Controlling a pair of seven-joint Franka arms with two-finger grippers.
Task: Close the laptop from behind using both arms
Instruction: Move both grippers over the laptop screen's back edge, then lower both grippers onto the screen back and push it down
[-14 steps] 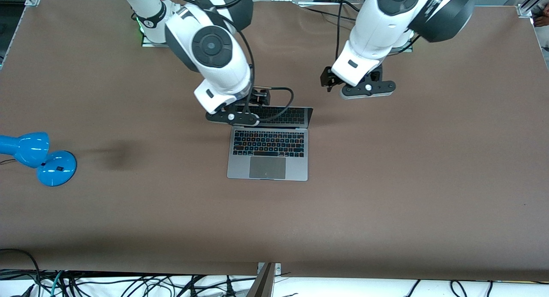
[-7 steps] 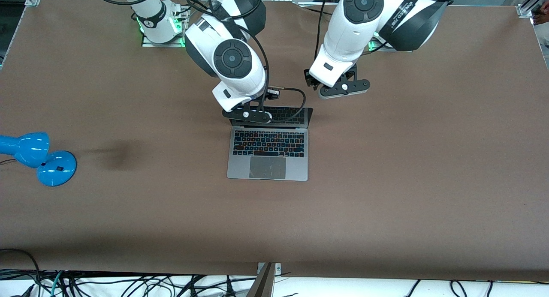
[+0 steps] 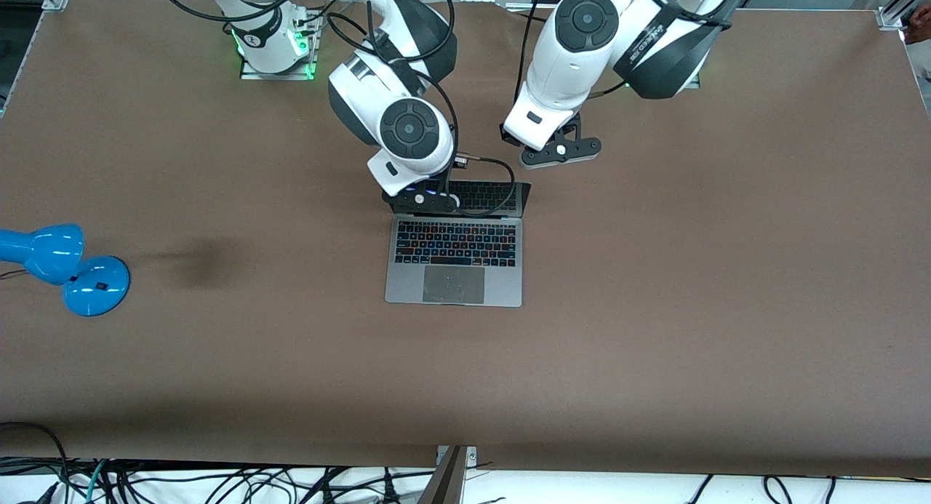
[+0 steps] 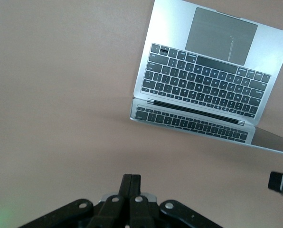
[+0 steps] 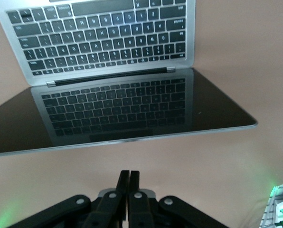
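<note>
The space-grey laptop (image 3: 454,271) lies open in the middle of the table, its dark screen (image 3: 489,197) tilted back toward the robots' bases. My right gripper (image 3: 423,198) is shut and empty, low over the screen's top edge at the corner toward the right arm's end. In the right wrist view the shut gripper (image 5: 128,175) points at the screen (image 5: 132,114). My left gripper (image 3: 558,153) is shut and empty over bare table, just off the lid's corner toward the left arm's end. The left wrist view shows the gripper (image 4: 131,178) apart from the laptop (image 4: 203,90).
A blue desk lamp (image 3: 65,268) lies at the right arm's end of the table. Cables (image 3: 218,482) hang along the table edge nearest the camera. The brown table top (image 3: 654,308) is bare around the laptop.
The left gripper has moved in from the left arm's end toward the laptop's lid. The right gripper has shifted a little along the lid toward the laptop's middle. The laptop has not moved.
</note>
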